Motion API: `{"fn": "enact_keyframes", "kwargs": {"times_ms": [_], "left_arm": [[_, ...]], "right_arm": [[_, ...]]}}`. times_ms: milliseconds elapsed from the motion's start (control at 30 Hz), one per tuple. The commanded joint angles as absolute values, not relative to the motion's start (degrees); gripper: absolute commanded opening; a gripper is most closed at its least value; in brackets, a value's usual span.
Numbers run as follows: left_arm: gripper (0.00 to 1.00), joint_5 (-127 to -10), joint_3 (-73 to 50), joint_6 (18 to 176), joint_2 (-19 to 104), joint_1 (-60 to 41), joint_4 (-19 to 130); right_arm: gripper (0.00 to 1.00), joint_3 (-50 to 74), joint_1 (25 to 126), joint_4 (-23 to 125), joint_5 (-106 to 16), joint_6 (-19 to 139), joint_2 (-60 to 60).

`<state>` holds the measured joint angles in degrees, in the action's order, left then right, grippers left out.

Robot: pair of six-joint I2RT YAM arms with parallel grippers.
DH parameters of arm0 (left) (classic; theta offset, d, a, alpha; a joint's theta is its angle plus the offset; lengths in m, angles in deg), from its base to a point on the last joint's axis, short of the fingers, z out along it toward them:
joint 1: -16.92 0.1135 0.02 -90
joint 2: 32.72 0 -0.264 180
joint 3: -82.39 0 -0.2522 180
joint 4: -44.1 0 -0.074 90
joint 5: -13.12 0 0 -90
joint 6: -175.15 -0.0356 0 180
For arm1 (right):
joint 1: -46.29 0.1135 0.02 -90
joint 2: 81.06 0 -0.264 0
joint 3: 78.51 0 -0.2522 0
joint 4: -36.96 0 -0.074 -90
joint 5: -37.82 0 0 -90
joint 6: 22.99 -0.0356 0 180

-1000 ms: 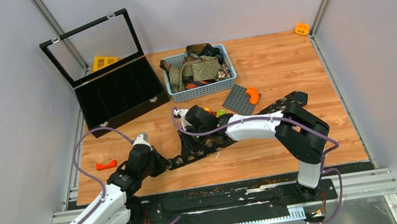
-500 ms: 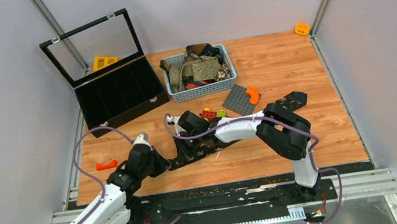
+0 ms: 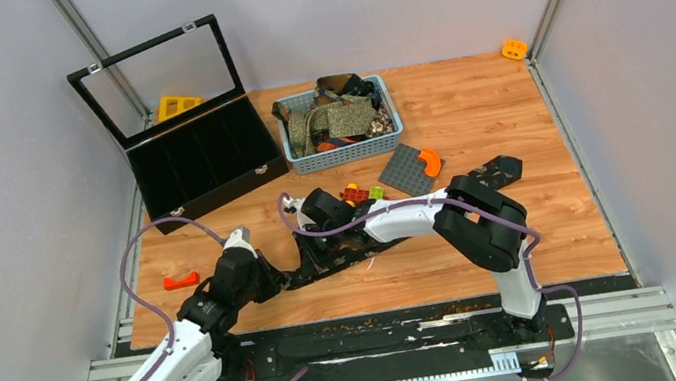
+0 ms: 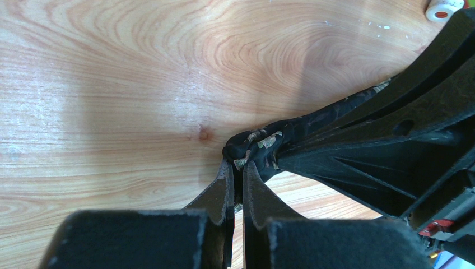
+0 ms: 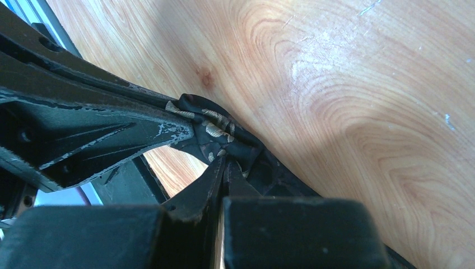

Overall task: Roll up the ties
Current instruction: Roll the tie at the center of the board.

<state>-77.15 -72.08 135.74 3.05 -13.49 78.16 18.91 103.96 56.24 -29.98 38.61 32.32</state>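
Note:
A black tie (image 3: 488, 171) with a pale floral print lies slantwise across the wooden table. Its near end is bunched into a small wad (image 4: 257, 143). My left gripper (image 4: 238, 168) is shut on that wad from one side. From the other side my right gripper (image 5: 227, 162) is shut on the same wad (image 5: 215, 131). The two grippers meet tip to tip, the left gripper (image 3: 272, 281) just left of the right gripper (image 3: 308, 256). More ties (image 3: 338, 115), olive and brown, are heaped in a blue basket (image 3: 341, 158) at the back.
An open black case (image 3: 202, 155) with dividers stands at the back left. A grey studded plate (image 3: 409, 170) with an orange curved piece (image 3: 430, 161) and small bricks (image 3: 360, 193) lie behind the right wrist. An orange piece (image 3: 181, 280) lies at the left edge.
My right arm has swung left and its wrist has come down toward the left gripper, with its jaws closing on the tie's bunched end. The left arm has barely moved.

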Motion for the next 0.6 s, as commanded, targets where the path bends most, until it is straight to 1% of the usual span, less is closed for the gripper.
{"fn": "enact_keyframes", "kwargs": {"times_ms": [0, 167, 567], "left_arm": [[0.0, -77.4, -69.9, 134.5, 4.3, -13.7, 80.0], [0.0, -77.4, -68.4, 134.7, 4.4, -13.7, 81.1], [0.0, -77.3, -65.5, 134.8, 4.6, -13.7, 83.9]], "right_arm": [[0.0, 15.5, 104.1, 58.9, -31.0, 39.4, 29.2], [0.0, 15.1, 104.2, 59.6, -32.4, 39.3, 30.3], [0.0, 16.3, 104.8, 56.4, -30.7, 37.5, 35.5]]}}
